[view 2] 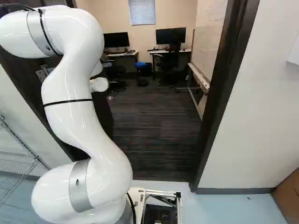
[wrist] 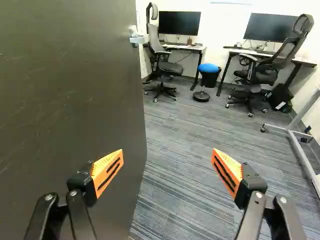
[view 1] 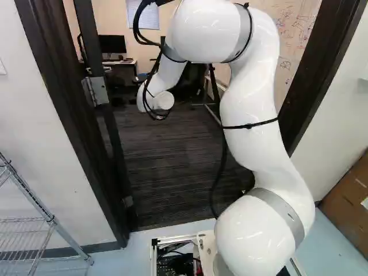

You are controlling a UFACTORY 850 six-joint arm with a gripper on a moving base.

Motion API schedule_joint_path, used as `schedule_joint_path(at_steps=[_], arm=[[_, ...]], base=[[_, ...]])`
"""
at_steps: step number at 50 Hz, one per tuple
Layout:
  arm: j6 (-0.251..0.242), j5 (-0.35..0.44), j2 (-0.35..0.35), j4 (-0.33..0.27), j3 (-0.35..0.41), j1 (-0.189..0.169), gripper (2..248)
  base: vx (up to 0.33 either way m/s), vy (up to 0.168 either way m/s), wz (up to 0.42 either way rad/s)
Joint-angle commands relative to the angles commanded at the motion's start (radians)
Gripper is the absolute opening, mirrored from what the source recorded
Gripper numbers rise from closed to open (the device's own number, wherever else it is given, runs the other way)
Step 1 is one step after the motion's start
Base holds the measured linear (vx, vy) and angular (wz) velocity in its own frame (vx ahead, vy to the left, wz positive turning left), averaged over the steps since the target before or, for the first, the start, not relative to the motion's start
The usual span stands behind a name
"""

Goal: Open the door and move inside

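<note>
I count one arm (view 1: 247,109), one gripper (wrist: 167,151), two fingers (wrist: 249,187) and two orange pads (wrist: 107,171). There is one door (wrist: 70,95) with one handle (wrist: 139,39), one door frame (view 2: 225,93), one wire rack (view 1: 35,202), one whiteboard (view 2: 206,44) and one window (view 2: 142,11). The room has two desks (wrist: 186,47), two monitors (wrist: 179,23), two chairs (wrist: 170,68) and one stool (wrist: 207,67).

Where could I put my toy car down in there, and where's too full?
Free: the striped carpet between the open door and the wheeled stand. Crowded: near the desks, where office chairs and a blue-topped stool stand.
</note>
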Motion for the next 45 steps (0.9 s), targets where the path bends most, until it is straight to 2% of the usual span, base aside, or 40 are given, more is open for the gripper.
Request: schedule_joint_path(at_steps=[45], arm=[[0.000,0.000,0.164,0.000,0.207,-0.092,247]], base=[[0.000,0.000,0.000]])
